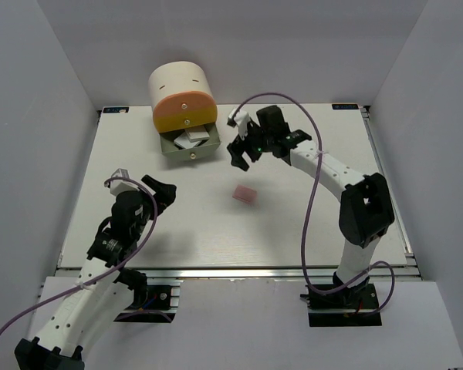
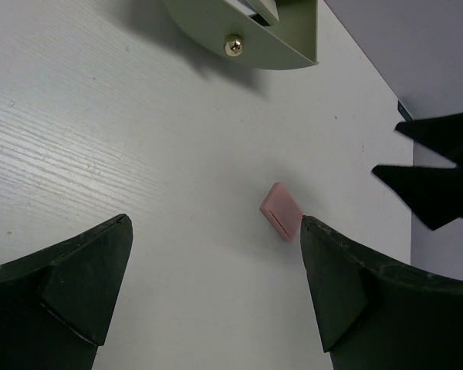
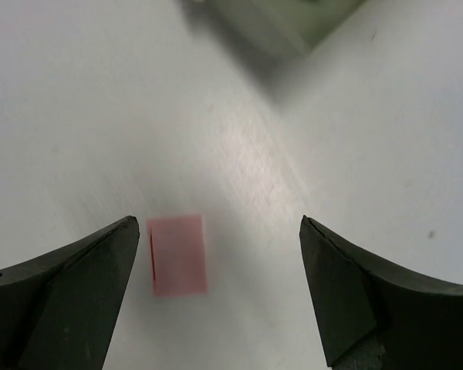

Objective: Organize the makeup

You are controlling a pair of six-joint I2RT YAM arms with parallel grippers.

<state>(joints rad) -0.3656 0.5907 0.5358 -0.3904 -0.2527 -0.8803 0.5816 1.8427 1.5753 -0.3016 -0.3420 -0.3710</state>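
A pink square (image 1: 245, 194) lies flat on the white table near its middle. It also shows in the left wrist view (image 2: 281, 210) and, blurred, in the right wrist view (image 3: 177, 255). A white square (image 1: 193, 139) lies in the open grey-green drawer (image 1: 187, 154). My right gripper (image 1: 240, 156) is open and empty, above the table right of the drawer and beyond the pink square. My left gripper (image 1: 163, 190) is open and empty, left of the pink square. The discs, compact and stick are out of view.
The cream cylinder (image 1: 181, 91) with an orange-yellow front stands at the back left, its lower drawer pulled out towards me; the drawer's brass knob (image 2: 233, 45) shows in the left wrist view. White walls close in the table on three sides.
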